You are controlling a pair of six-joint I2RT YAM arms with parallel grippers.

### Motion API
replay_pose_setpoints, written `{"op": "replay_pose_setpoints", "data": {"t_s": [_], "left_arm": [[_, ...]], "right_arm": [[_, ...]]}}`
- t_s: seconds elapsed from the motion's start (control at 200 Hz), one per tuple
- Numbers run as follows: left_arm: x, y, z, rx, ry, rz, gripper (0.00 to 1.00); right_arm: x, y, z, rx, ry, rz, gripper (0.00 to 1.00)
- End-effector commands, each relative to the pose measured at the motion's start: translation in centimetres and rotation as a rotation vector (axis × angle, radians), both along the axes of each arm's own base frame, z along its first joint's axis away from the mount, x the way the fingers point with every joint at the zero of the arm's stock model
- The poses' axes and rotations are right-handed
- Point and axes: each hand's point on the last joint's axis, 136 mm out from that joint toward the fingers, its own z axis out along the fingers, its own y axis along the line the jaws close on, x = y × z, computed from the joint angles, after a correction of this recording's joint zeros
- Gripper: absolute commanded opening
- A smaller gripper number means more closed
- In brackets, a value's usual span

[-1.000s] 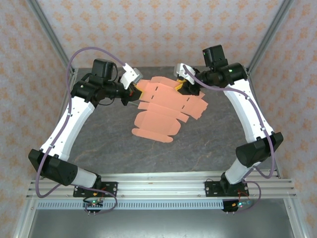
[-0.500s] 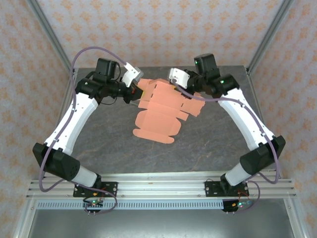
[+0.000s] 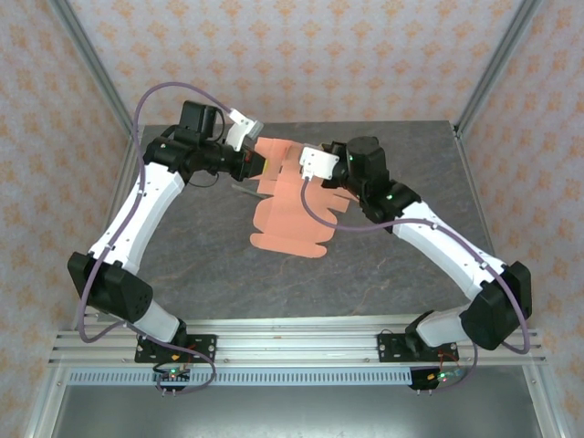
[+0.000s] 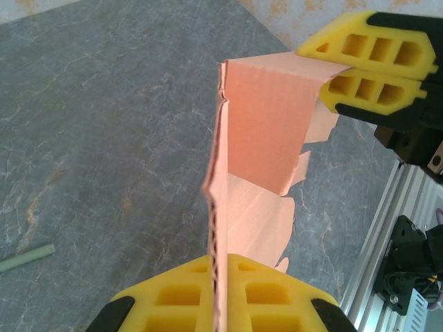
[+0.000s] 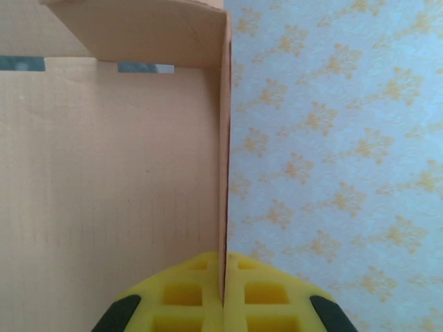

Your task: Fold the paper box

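Paper box [image 3: 290, 205] mid-table [image 3: 182, 255], near end resting, far panels lifted upright. Left gripper [image 4: 220, 277] pinched tight on 1 card edge, right gripper [image 5: 223, 280] clamped on side panel. Risks: opposing pulls tearing thin card; edge slipping from pads; fold landing off crease.

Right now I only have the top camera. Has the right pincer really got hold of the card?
Observer: Yes, the right wrist camera shows the right pincer shut on an edge of the card.
Operator: And the left pincer?
Observer: Its wrist camera shows the left pincer shut on another edge.
Operator: Any fold yet?
Observer: On the right wrist camera a flap at the far end is bent off the rest of the card.
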Motion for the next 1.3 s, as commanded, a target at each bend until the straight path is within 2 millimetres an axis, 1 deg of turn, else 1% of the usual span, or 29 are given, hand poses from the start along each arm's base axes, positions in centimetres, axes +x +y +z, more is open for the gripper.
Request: {"op": "replay_pose_setpoints", "data": {"t_s": [0.0,0.18,0.235,0.345,0.43,0.48,0.495,0.53,0.581,0.651,0.686,0.771,0.826,0.906,0.946,0.986,1.126,1.201,1.246,1.296], "left_arm": [[0.6,-0.4,2.6,-0.066,-0.041,-0.001,0.0],[1.0,-0.3,2.4,-0.07,-0.036,0.005,0.0],[1.1,-0.3,2.3,-0.065,-0.036,0.009,0.0],[1.4,0.2,2.0,-0.054,-0.039,0.032,0.0],[1.6,0.6,1.7,-0.054,-0.035,0.05,0.06],[1.6,0.7,1.4,-0.054,-0.03,0.057,0.15],[1.6,0.8,1.3,-0.052,-0.028,0.061,0.16],[1.5,1.0,1.1,-0.05,-0.026,0.067,0.2],[1.5,1.4,0.6,-0.04,-0.023,0.087,0.29],[1.5,2.4,0.4,-0.03,-0.038,0.136,0.37],[1.6,3.1,0.3,-0.02,-0.044,0.177,0.42],[2.3,5.9,0.0,0.012,-0.063,0.348,0.52],[2.3,7.5,-0.2,0.023,-0.071,0.442,0.56],[2.0,9.5,-0.6,0.062,-0.081,0.551,0.57],[1.8,10.5,-0.8,0.087,-0.087,0.604,0.57],[1.6,11.5,-0.7,0.11,-0.095,0.657,0.57],[0.8,15.0,-0.1,0.175,-0.144,0.834,0.58],[0.4,16.2,0.3,0.196,-0.168,0.895,0.6],[0.2,16.5,0.4,0.203,-0.173,0.907,0.6],[0.1,16.5,0.5,0.205,-0.171,0.906,0.61]], "right_arm": [[1.0,-1.3,2.0,-0.025,-0.157,-0.096,0.0],[1.0,-1.4,1.8,-0.044,-0.195,-0.115,0.0],[0.9,-1.5,1.8,-0.033,-0.167,-0.122,0.0],[0.2,-1.7,0.8,-0.017,-0.038,-0.101,0.0],[-0.6,-2.1,-0.3,0.005,0.11,-0.078,0.0],[-1.2,-2.4,-1.0,0.02,0.199,-0.076,0.0],[-1.4,-2.4,-1.3,0.023,0.223,-0.071,0.0],[-1.9,-2.6,-1.6,0.032,0.265,-0.062,0.0],[-2.4,-2.9,-1.8,0.051,0.314,-0.064,0.0],[-3.4,-3.0,-2.1,0.086,0.398,-0.054,0.0],[-3.8,-3.1,-1.9,0.113,0.435,-0.057,0.0],[-4.9,-2.9,-2.5,0.156,0.556,-0.051,0.0],[-5.6,-2.6,-3.1,0.176,0.625,-0.043,0.0],[-6.4,-1.9,-3.6,0.215,0.701,-0.028,0.0],[-6.7,-1.6,-3.3,0.24,0.72,-0.019,0.0],[-7.0,-1.0,-2.5,0.29,0.735,-0.001,0.0],[-8.6,1.0,1.2,0.459,0.789,0.088,0.0],[-9.3,1.8,2.8,0.549,0.848,0.112,0.0],[-9.6,2.2,2.9,0.585,0.901,0.12,0.0],[-9.7,2.6,2.5,0.615,0.961,0.105,0.0]]}}
